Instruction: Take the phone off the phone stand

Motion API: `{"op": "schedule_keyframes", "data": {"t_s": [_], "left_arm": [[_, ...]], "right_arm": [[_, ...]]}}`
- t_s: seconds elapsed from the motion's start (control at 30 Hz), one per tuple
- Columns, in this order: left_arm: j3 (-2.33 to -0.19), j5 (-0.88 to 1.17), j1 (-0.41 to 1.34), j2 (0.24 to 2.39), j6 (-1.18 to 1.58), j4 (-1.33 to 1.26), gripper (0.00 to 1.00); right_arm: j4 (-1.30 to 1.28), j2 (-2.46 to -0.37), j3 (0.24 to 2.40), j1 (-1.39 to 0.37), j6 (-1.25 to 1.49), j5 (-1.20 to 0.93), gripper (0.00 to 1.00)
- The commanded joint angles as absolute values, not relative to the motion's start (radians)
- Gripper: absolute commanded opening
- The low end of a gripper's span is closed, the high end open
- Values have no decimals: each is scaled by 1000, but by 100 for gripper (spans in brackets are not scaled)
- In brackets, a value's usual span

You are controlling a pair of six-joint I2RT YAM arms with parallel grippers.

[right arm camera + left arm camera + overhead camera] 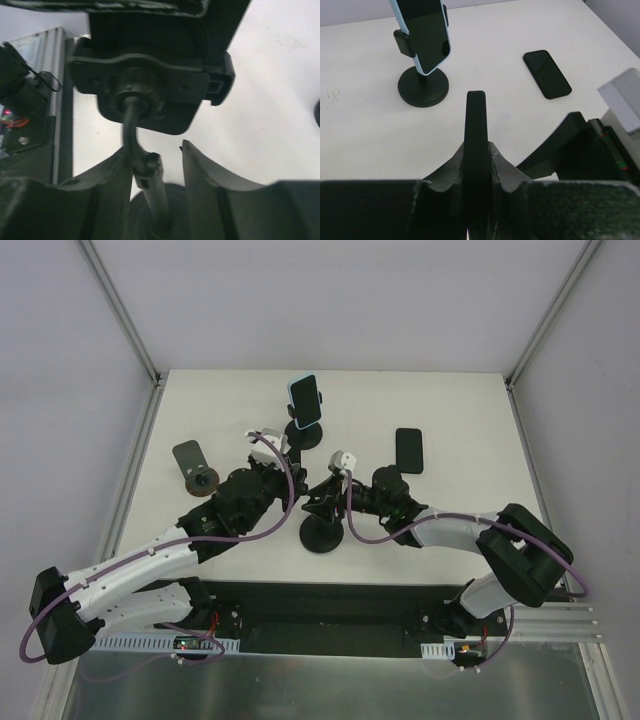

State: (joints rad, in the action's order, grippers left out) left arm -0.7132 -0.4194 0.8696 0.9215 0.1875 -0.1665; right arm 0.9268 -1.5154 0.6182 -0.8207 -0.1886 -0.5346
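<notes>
The left gripper (476, 150) is clamped on what I take for the phone (476, 115), a thin black slab seen edge-on, probably to draw it free. The right gripper (154, 147) stands parted around the stand's stem (131, 117), placed to brace it. I cannot tell whether the cradle (150, 95) is emptied. Farther off, another stand (422, 89) holds a blue phone (427, 35), and a black phone (547, 74) lies flat on the table (520, 25)
</notes>
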Motion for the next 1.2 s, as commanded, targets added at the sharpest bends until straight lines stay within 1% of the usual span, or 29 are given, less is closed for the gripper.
{"op": "schedule_keyframes", "data": {"t_s": [0.0, 0.03, 0.07, 0.1, 0.2, 0.23, 0.3, 0.4, 0.43, 0.47, 0.53, 0.7, 0.93, 1.17], "left_arm": [[-784, -597, 931, 962, 144, -261, 0], [-787, -597, 934, 971, 149, -265, 0], [-788, -594, 937, 976, 147, -270, 0], [-795, -589, 939, 979, 149, -271, 0], [-804, -584, 948, 991, 138, -272, 0], [-805, -580, 951, 997, 135, -272, 0], [-807, -572, 960, 1002, 126, -272, 0], [-807, -561, 980, 1009, 112, -273, 0], [-807, -558, 983, 1012, 109, -273, 0], [-807, -552, 986, 1015, 103, -273, 0], [-808, -529, 995, 1019, 86, -275, 0], [-813, -473, 1011, 1023, 55, -281, 0], [-831, -422, 1032, 1055, 23, -281, 0], [-847, -387, 1040, 1072, 15, -281, 0]], "right_arm": [[868, -1470, 598, -798, -187, -489, 52], [865, -1459, 597, -799, -187, -486, 62], [864, -1454, 594, -799, -184, -476, 67], [864, -1450, 585, -799, -183, -469, 76], [864, -1425, 572, -799, -183, -439, 85], [856, -1410, 568, -799, -181, -428, 91], [853, -1398, 568, -798, -204, -443, 92], [778, -1365, 607, -790, -173, -463, 97], [676, -1352, 630, -790, -184, -474, 97], [620, -1344, 679, -790, -195, -483, 96], [533, -1325, 706, -792, -218, -486, 95], [425, -1293, 755, -787, -245, -483, 88], [344, -1278, 807, -787, -273, -508, 82], [322, -1282, 833, -787, -281, -531, 72]]}}
